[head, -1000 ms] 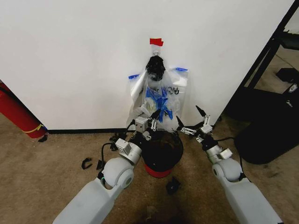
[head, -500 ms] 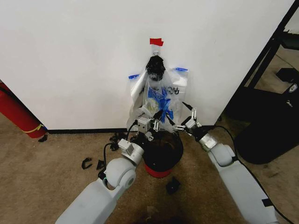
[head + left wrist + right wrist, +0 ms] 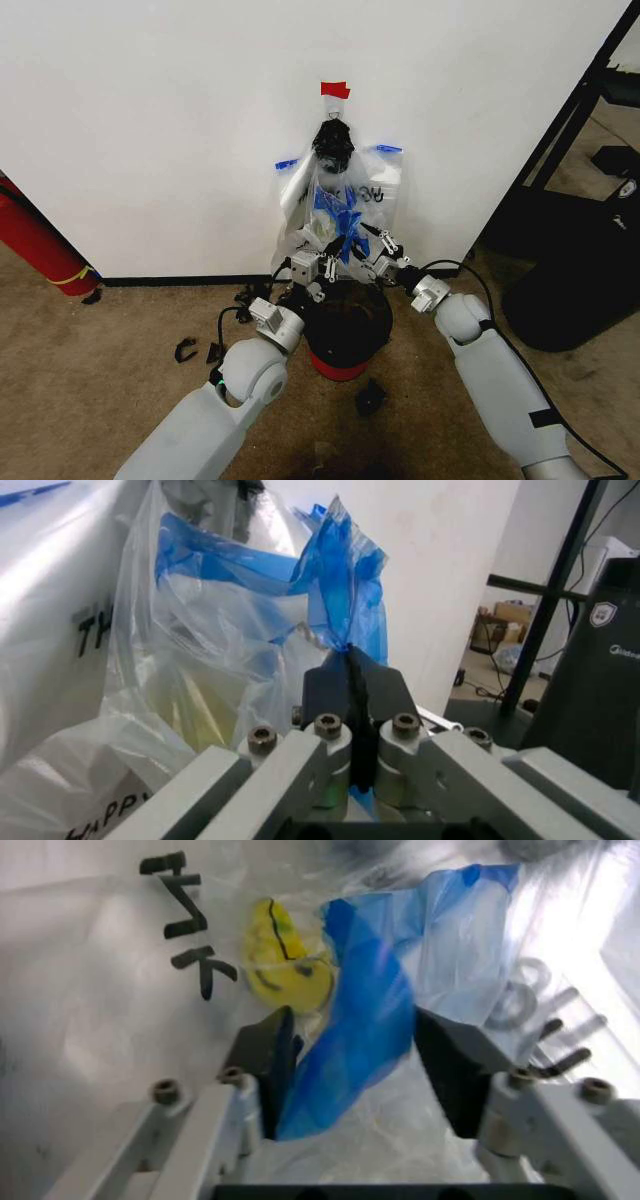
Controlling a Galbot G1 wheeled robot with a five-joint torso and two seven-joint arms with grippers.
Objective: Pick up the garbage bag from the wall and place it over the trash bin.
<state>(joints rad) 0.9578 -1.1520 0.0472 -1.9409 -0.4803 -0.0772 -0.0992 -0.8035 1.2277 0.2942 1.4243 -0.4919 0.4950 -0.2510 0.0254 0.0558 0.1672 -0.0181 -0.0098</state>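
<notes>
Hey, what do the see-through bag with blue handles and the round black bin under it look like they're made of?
The see-through garbage bag with blue handles looks like thin, glossy plastic film: it crinkles, shines, and shows the yellow smiley through its layers. The round black trash bin with a red base looks like matte moulded plastic, though its material is less certain.

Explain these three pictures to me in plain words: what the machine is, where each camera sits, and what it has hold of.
This is a wheeled robot with two arms, each ending in a gripper. The wide picture comes from a camera on its head, looking down at a white wall and carpet. A see-through garbage bag with blue handles hangs on the wall, above a small black trash bin with a red base. The other two pictures come from cameras on the wrists. The left gripper is shut on one blue handle. The right gripper is open, its fingers on either side of another blue strip, not closed on it.
</notes>
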